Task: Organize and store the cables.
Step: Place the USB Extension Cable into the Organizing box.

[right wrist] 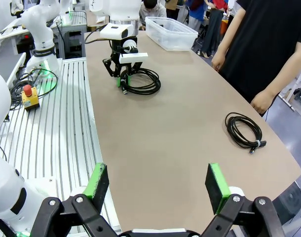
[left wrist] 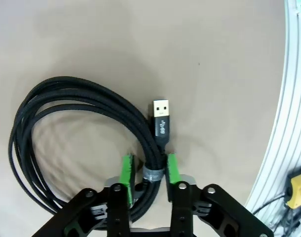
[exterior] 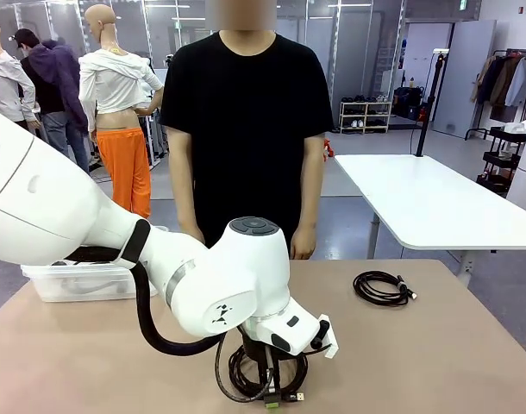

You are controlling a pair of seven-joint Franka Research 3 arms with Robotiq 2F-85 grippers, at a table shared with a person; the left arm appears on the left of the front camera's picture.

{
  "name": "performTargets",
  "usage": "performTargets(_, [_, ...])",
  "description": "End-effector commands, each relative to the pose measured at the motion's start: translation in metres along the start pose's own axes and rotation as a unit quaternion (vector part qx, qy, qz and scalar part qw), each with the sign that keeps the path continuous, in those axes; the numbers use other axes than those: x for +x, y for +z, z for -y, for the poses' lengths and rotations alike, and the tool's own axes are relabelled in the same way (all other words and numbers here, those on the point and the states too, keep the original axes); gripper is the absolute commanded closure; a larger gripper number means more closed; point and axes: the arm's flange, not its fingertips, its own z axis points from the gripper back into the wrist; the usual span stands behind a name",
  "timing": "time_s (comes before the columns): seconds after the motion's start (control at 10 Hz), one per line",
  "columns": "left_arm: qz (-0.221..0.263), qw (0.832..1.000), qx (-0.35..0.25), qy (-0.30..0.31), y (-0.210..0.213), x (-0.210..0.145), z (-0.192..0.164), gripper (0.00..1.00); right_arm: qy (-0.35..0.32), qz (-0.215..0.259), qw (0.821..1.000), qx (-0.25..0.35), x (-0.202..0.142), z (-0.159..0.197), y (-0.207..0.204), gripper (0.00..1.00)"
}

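One coiled black cable [left wrist: 66, 91] lies on the tan table near the robot's edge, its USB plug [left wrist: 161, 118] pointing away. My left gripper [left wrist: 148, 170] stands over it, green pads pressed on either side of the coil's taped section. From the front, that gripper [exterior: 267, 392] and coil [exterior: 246, 379] sit low in the middle under the left arm. The right wrist view shows the same coil [right wrist: 143, 81] far off. A second coiled cable [exterior: 382, 287] [right wrist: 244, 131] lies loose at the right. My right gripper [right wrist: 160, 185] hovers open above bare table, holding nothing.
A clear plastic bin [exterior: 78, 280] [right wrist: 170, 32] stands at the table's far left. A person in black stands at the far edge with a hand [right wrist: 261, 101] hanging near the second cable. A slotted aluminium rail [left wrist: 293, 123] borders the table on the robot's side.
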Motion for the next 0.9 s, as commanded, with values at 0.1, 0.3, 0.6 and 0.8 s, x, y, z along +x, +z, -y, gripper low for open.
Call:
performTargets(0.1, [0.010, 1.000, -0.001, 0.001, 0.010, -0.001, 0.002, 1.00, 0.010, 0.006, 1.000, -0.003, 0.000, 0.000, 0.000, 0.00])
performTargets(0.3, [0.033, 0.999, -0.008, -0.022, 0.051, -0.013, 0.006, 1.00, 0.010, 0.006, 1.000, -0.003, 0.000, 0.000, 0.000, 0.00])
performTargets(0.6, [0.029, 0.993, 0.028, -0.107, 0.127, -0.043, -0.002, 1.00, 0.010, 0.006, 1.000, -0.003, 0.000, 0.000, 0.000, 0.00])
performTargets(0.8, [0.025, 0.986, 0.035, -0.161, 0.159, -0.067, -0.018, 1.00, 0.010, 0.006, 1.000, -0.003, 0.000, 0.000, 0.000, 0.00])
